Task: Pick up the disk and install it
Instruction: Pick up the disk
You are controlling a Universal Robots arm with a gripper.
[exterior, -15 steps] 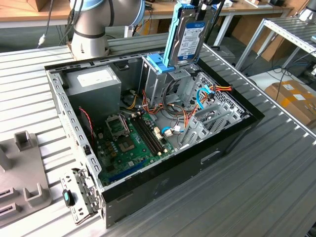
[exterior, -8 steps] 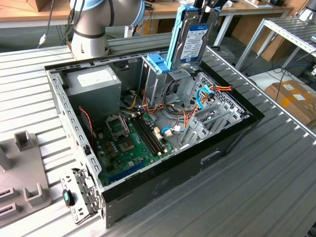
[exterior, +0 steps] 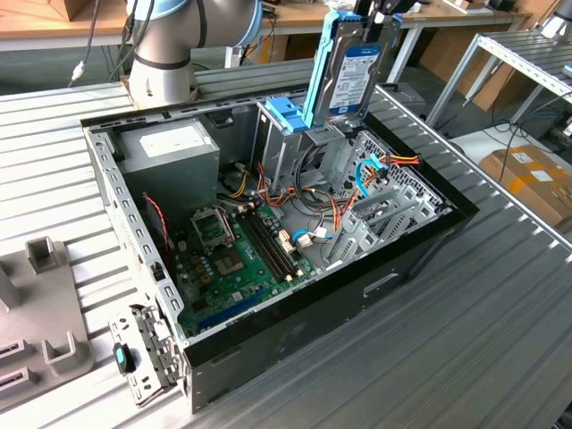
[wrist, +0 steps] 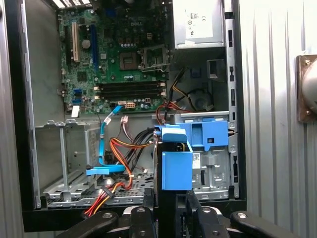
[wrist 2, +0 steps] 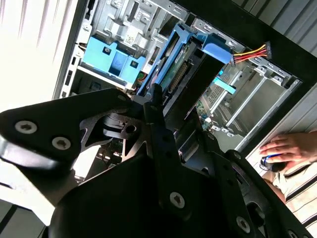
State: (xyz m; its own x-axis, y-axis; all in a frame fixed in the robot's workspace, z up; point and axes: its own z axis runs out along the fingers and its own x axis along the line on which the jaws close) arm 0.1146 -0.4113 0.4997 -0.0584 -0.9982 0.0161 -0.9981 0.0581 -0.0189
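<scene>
Now disk (exterior: 350, 71) upright in tool (wrist: 172, 210), w/ blue side rails, labelled face.

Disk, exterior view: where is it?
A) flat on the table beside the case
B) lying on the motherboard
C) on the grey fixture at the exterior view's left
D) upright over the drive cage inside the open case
D: the disk stands on end in the gripper, with its lower end down at the drive cage inside the open case.
</scene>
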